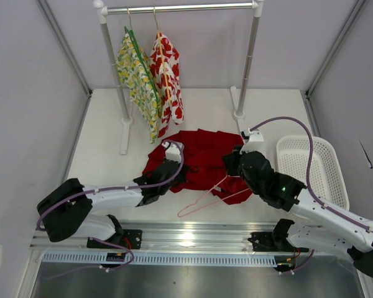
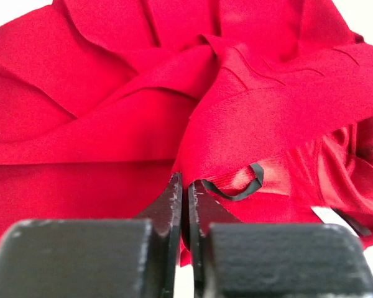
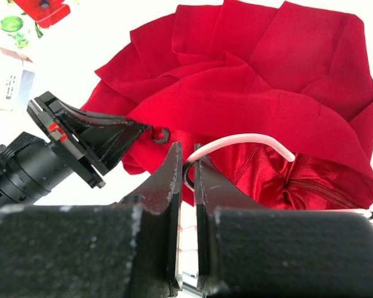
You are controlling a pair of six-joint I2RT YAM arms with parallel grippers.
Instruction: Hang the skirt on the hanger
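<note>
Skirt (image 1: 202, 155), soft deep-red folds; hanger (image 3: 242, 137), thin pale wire.

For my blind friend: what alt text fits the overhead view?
A red skirt lies crumpled on a white table, a pink hanger at its near edge, with the left arm and right arm reaching onto it. Two patterned garments hang behind.

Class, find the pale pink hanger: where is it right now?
In the top view the hanger lies front of centre, its far part meeting the skirt's near edge; the right gripper is shut on its wire.
</note>
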